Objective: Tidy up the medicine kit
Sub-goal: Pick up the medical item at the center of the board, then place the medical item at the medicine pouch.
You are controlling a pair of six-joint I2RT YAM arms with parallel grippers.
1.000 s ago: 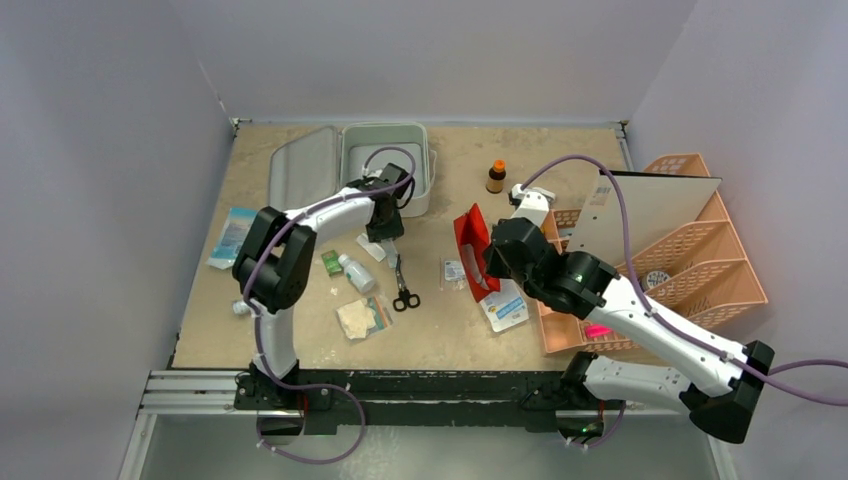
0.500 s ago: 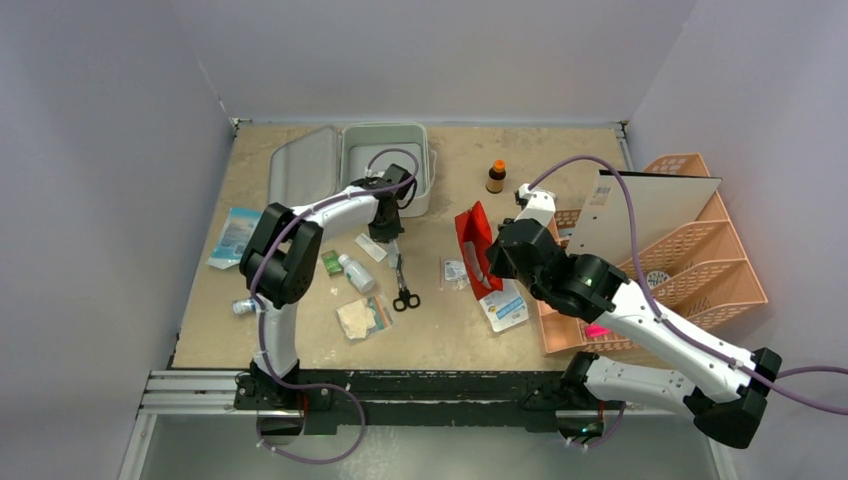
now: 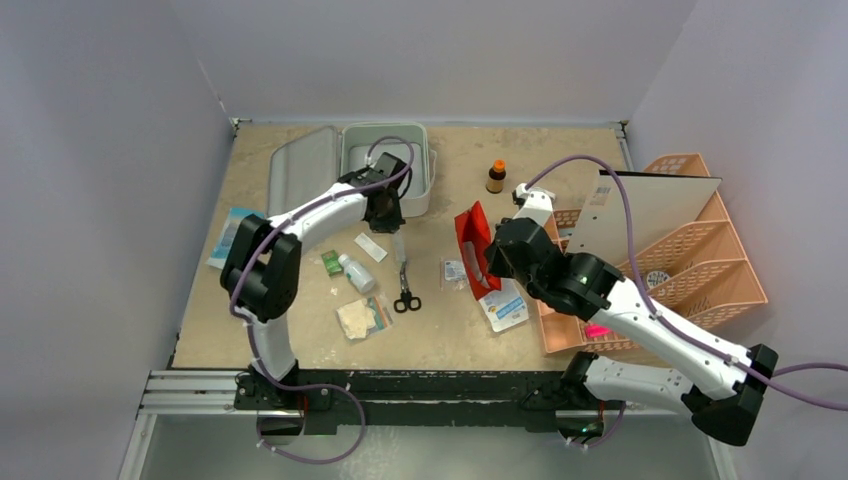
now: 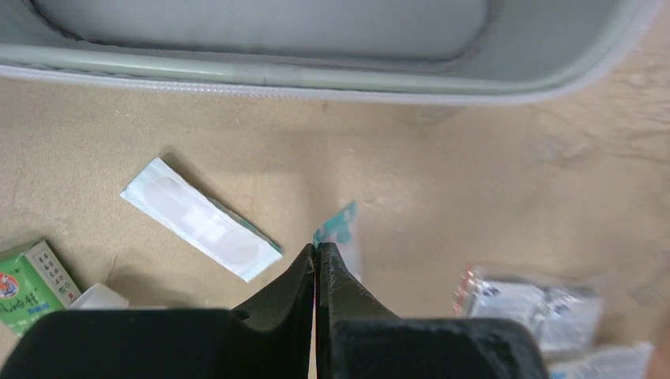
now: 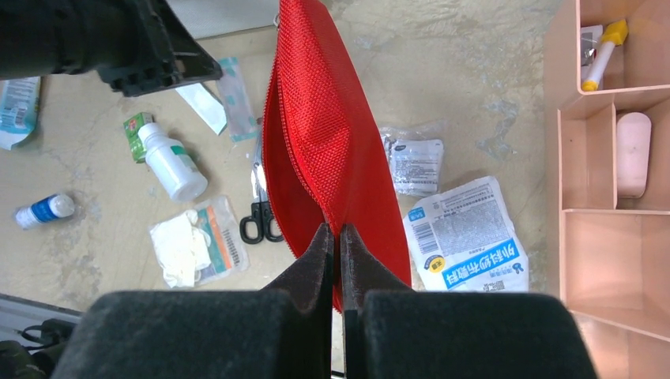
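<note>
While left gripper pinches shut on what looks like 1 thin teal-printed sachet, medicine kit lies open just ahead, near wall crosswise; right gripper clamps red pouch, farther off

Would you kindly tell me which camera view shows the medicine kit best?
The top external view: the whole medicine kit lies open, lid beside the tray, with the left arm crossing its near edge. The left wrist view shows only its near rim; the right wrist view shows at most a grey sliver.
</note>
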